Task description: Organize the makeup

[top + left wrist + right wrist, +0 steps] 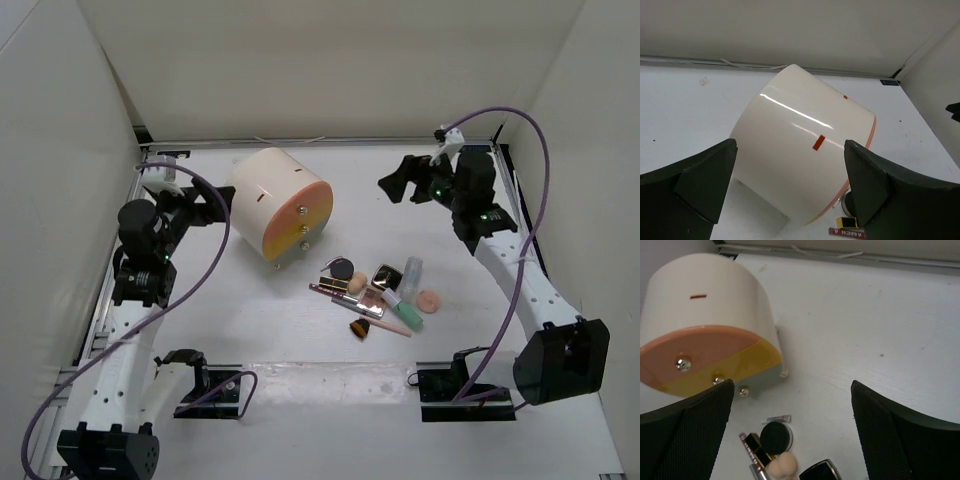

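The makeup [378, 290] lies heaped at centre-right of the surface [250, 330], lower right of the cream cylinder [280, 205]. The left jaws at mid-left and the right jaws at upper right both gape empty, seemingly readied for a first pick.

— What's at the upper left?
— The cylinder [710, 295], cream, lying on its side on the table [880, 325]. Its peach and yellow front faces the camera, with three metal knobs.
— And the right gripper [792, 387]?
— Spread wide, one finger [690, 435] in each lower corner, nothing between them.
— What lies low in the middle?
— A black compact [776, 436], a sponge [782, 465] against its near edge, a black-and-gold stick [754, 445] just beside it, and a square compact [822, 471] cut off by the frame.
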Tool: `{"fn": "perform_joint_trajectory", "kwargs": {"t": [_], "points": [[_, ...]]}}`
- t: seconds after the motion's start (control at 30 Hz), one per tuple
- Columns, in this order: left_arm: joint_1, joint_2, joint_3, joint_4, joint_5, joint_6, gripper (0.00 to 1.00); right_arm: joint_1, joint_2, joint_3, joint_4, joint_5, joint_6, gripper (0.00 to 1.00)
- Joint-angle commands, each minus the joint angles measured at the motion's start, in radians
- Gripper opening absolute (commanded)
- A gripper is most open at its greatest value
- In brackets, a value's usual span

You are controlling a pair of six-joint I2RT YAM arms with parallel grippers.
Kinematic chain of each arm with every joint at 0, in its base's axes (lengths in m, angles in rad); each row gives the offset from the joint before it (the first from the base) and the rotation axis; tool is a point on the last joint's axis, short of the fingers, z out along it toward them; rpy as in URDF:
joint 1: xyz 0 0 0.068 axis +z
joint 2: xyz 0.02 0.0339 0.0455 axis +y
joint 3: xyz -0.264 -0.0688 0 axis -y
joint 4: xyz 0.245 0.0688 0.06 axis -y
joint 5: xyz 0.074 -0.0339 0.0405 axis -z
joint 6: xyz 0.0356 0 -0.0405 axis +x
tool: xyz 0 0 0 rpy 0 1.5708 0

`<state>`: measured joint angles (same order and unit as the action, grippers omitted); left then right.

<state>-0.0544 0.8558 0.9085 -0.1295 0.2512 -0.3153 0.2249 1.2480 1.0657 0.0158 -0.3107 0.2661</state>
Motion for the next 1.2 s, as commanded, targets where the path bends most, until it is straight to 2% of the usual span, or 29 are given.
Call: {"fn": "perform_joint_trajectory", "kwargs": {"t": [0.0, 0.13, 0.2, 0.27, 0.33, 0.43, 0.63, 0.8, 1.17], "points": [[0.001, -0.037, -0.037, 0.087, -0.006, 0.002, 0.98, 0.059, 0.040, 0.060, -0.113, -0.063, -0.051, 0.99], [0.001, 0.052, 0.042, -0.044, -0.001, 0.035, 0.98, 0.079, 0.126, 0.114, -0.175, -0.206, -0.033, 0.99], [0.001, 0.125, 0.088, -0.076, 0.031, 0.044, 0.98, 0.115, 0.155, 0.143, -0.201, -0.177, -0.048, 0.99], [0.001, 0.175, 0.113, -0.073, 0.104, 0.093, 0.98, 0.210, 0.177, 0.155, -0.188, -0.075, -0.106, 0.99], [0.002, 0.242, 0.144, -0.062, 0.147, 0.126, 0.98, 0.290, 0.218, 0.195, -0.194, -0.050, -0.155, 0.99], [0.004, 0.328, 0.205, -0.076, 0.243, 0.203, 0.98, 0.358, 0.283, 0.266, -0.224, -0.019, -0.186, 0.90], [0.039, 0.442, 0.269, -0.085, 0.325, 0.292, 0.98, 0.462, 0.366, 0.358, -0.243, 0.084, -0.229, 0.85], [0.041, 0.494, 0.282, -0.098, 0.378, 0.352, 0.98, 0.475, 0.427, 0.395, -0.224, 0.081, -0.214, 0.84], [0.041, 0.574, 0.260, -0.098, 0.405, 0.349, 0.98, 0.488, 0.528, 0.514, -0.209, 0.029, -0.186, 0.64]]}}
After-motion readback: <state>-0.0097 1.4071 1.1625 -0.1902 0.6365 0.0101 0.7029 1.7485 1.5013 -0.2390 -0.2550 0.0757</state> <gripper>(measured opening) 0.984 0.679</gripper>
